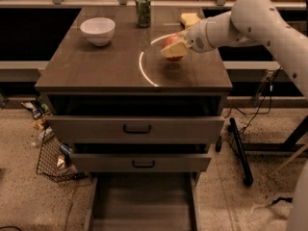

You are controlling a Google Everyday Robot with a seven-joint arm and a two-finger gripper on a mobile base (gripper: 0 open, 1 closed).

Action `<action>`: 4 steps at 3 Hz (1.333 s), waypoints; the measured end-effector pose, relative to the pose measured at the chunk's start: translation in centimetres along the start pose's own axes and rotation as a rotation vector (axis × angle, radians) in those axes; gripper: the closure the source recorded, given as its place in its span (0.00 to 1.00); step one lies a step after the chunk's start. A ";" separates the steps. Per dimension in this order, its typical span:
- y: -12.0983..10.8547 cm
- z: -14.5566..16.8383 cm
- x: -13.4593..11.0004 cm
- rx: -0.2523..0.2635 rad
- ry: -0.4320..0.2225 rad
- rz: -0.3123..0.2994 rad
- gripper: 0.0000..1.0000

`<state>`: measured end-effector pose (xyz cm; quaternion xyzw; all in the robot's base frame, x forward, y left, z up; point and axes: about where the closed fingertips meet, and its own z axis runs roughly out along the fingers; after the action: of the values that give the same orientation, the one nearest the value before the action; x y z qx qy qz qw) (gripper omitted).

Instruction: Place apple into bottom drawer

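The red-orange apple (171,44) is over the right side of the brown cabinet top (106,66). My gripper (174,48) comes in from the right on the white arm and is closing on the apple, its cream fingers (176,49) covering the apple's front. The apple still sits on the top, with a dark shadow under it. The bottom drawer (142,201) is pulled out at the foot of the cabinet, and its flat floor is bare. It lies well below and in front of the gripper.
A white bowl (97,30) stands at the top's back left, a green can (143,9) at the back middle and a yellow sponge (190,19) at the back right. The upper two drawers (137,128) stand slightly out. A wire basket (54,159) sits on the floor at left, and cables lie at right.
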<state>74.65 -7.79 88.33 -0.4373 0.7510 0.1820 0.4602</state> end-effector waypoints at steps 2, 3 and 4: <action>2.1 -8.9 -4.2 0.014 -0.176 -0.193 1.00; 8.5 -13.6 -3.7 -0.107 -0.226 -0.318 1.00; 14.5 -17.0 -1.1 -0.213 -0.233 -0.374 1.00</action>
<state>53.88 -10.75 96.11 -0.5907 0.5755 0.2209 0.5206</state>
